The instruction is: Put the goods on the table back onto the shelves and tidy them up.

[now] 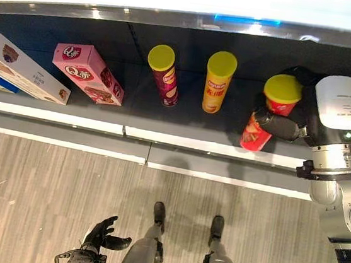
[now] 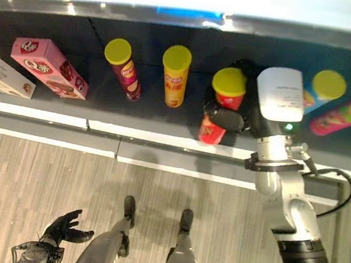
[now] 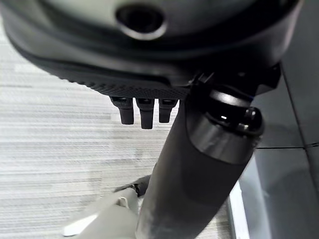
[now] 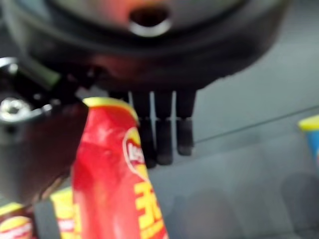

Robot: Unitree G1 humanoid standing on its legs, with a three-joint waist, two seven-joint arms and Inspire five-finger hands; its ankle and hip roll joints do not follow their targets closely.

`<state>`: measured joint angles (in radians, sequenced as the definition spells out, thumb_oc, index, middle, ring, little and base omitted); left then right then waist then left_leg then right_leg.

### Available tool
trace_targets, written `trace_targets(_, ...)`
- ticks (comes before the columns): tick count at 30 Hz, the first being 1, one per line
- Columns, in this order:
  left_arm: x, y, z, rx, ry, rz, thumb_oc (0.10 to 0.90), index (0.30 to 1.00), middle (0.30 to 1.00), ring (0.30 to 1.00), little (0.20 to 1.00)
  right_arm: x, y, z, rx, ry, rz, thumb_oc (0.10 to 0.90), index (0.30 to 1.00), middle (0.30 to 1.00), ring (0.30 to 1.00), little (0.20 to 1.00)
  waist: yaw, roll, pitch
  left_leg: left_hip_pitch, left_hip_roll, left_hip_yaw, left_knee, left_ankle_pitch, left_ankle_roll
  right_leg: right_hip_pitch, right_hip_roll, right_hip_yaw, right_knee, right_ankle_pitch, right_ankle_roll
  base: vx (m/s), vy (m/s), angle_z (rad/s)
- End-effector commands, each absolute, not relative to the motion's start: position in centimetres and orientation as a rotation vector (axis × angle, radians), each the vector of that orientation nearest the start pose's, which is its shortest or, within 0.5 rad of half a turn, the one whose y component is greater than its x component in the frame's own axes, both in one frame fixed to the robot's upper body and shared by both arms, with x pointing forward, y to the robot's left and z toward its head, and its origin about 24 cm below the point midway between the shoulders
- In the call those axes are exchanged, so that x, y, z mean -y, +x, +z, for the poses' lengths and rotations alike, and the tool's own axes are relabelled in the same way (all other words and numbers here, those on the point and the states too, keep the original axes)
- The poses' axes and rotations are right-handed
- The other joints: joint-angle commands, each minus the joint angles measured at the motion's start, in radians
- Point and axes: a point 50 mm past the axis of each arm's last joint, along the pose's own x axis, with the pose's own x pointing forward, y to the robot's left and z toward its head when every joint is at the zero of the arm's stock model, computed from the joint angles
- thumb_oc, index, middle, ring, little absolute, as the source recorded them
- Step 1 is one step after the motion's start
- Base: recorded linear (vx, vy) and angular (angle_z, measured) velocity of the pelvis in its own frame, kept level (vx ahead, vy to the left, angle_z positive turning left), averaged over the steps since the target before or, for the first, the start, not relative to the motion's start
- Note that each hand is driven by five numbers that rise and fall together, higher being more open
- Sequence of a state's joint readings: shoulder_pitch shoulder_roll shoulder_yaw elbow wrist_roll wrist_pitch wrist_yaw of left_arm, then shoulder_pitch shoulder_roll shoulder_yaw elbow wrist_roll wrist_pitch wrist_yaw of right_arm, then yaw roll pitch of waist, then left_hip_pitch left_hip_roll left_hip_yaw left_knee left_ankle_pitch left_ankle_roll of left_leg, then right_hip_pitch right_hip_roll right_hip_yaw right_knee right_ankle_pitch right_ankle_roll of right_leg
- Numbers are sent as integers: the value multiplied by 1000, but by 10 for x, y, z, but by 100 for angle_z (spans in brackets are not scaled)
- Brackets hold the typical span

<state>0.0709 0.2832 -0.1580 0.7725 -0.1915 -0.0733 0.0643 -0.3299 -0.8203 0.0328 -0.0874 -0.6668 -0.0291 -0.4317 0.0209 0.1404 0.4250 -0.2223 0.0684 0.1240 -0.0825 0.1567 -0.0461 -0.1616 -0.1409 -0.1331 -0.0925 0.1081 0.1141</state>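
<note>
A red chip can (image 1: 271,114) with a yellow lid leans tilted over the front part of the dark shelf (image 1: 133,111). My right hand (image 1: 285,127) is shut on it, the thumb across its side. The right wrist view shows the same can (image 4: 117,179) close against the palm, with the fingers (image 4: 164,134) behind it. Whether its base touches the shelf I cannot tell. My left hand (image 1: 102,233) hangs low over the floor at the lower left, open and holding nothing.
Upright on the shelf stand a purple can (image 1: 164,74) and an orange can (image 1: 218,80). A pink box (image 1: 87,72) and a cream box (image 1: 21,66) lie further left. Right of my arm stand a blue can (image 2: 323,90) and a pink can (image 2: 345,113).
</note>
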Motion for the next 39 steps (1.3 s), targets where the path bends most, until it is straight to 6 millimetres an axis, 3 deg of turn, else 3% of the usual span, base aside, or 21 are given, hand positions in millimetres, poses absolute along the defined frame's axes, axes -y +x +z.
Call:
trace_targets(1,-245,157,-108,-729,258,143,800,900,900,900,900,234,270,289,1100,-1315,-710,400,300,300,300,300,23,-61,-28,-29,61,-61,128,-128,-64,-24,-89,-19,107,-74,67,-59,3,0)
trace_targets(15,-237,172,-99,-654,244,121,800,900,900,900,900,253,275,314,1123,-1330,-941,400,300,300,300,300,43,-33,-11,-78,45,-74,126,-119,-68,-60,-101,-38,112,-71,75,-4,1,5)
trace_targets(39,-234,181,-93,-611,260,115,800,900,900,900,900,269,280,299,1026,-1327,-1008,400,300,300,300,300,36,-28,-1,-96,35,-77,131,-124,-67,-72,-106,-45,110,-68,79,0,0,0)
